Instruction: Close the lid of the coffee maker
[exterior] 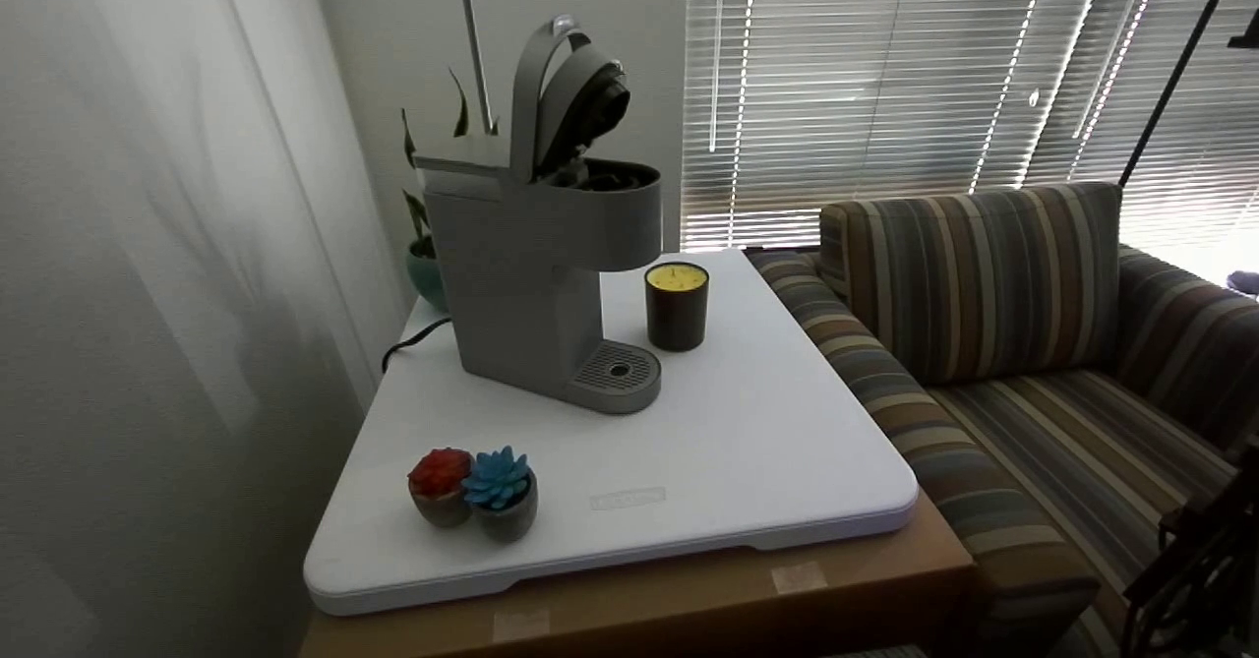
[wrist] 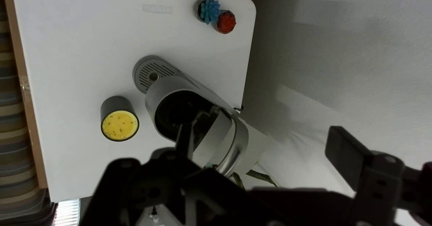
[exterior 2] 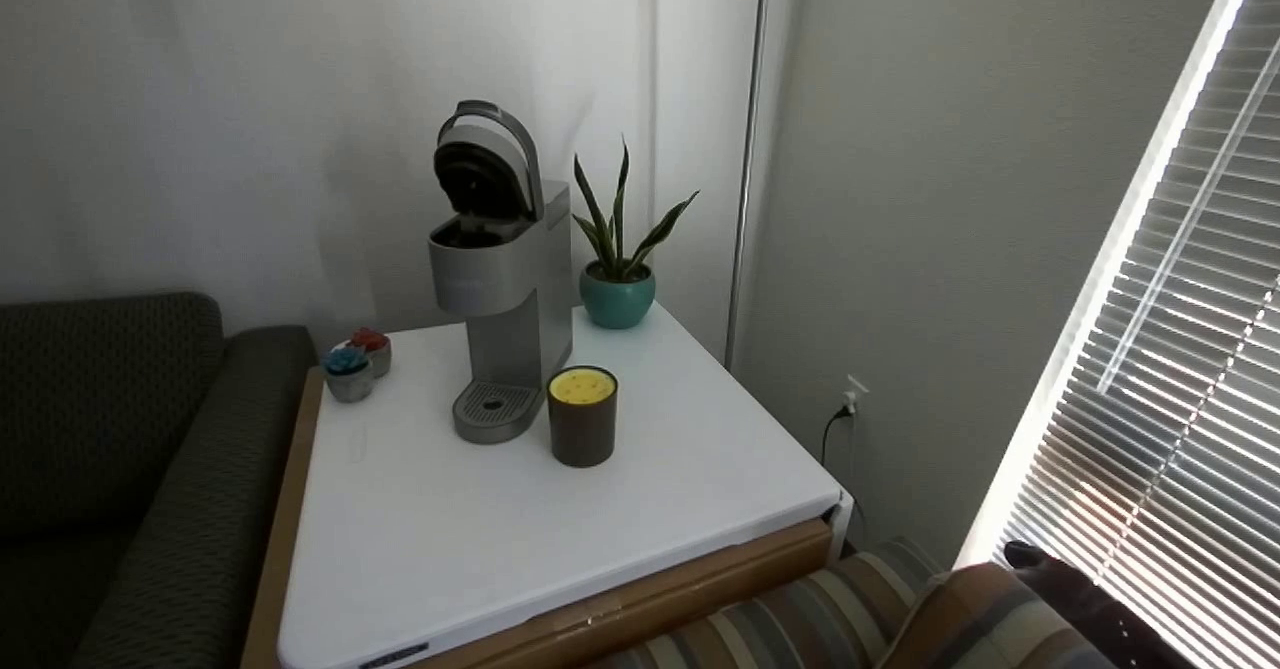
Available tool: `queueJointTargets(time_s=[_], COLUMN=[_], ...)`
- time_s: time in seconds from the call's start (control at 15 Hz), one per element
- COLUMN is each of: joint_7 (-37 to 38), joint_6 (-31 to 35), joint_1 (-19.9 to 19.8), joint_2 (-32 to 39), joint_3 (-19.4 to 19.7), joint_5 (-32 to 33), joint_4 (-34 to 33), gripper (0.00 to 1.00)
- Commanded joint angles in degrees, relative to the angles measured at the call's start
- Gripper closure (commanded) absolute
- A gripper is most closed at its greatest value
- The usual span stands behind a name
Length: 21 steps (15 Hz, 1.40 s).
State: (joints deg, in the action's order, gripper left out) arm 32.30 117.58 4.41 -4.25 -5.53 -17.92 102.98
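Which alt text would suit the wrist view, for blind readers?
Grey coffee maker, lid raised, seen from above on a white tabletop. Open robot fingers occupy the foreground; a yellow-filled dark jar, a blue succulent and a red succulent stand nearby.

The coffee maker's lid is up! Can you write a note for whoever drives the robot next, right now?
Gripper: open, holding nothing.
Coffee maker: upright on the white tabletop, near the jar candle.
Lid: raised, dark underside showing in an exterior view.
Done: no closing yet; the lid is not down.
Left: swing the lid down until it shuts.
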Motion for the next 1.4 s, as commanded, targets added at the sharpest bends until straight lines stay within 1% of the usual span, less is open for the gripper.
queueJointTargets(time_s=[0.0, 0.33, 0.4, 0.47, 0.6, 0.8, 1.13, 1.33], joint_7=[-2.00, -1.29, -2.33, -0.61, -0.70, -0.39, 1.41, 2.66], joint_6=[1.41, 6.22, 6.54, 5.88, 6.21, 7.49, 12.84, 16.97], joint_1=[-0.11, 0.16, 0.17, 0.51, 0.66, 1.17, 2.75, 3.45], joint_2=[6.22, 15.96, 18.16, 13.57, 15.55, 15.36, 18.65, 20.85], joint_3=[0.32, 0.90, 0.85, 1.03, 1.09, 0.90, 0.68, 1.40], joint_5=[-0.47, -1.57, -2.12, -0.72, -0.72, -0.32, 0.05, 1.77], joint_4=[-4.27, -8.66, -10.29, -6.12, -6.96, -7.10, -9.10, -10.72], gripper=[0.00, 0.00, 0.00, 0.00, 0.00, 0.00, 0.00, 0.00])
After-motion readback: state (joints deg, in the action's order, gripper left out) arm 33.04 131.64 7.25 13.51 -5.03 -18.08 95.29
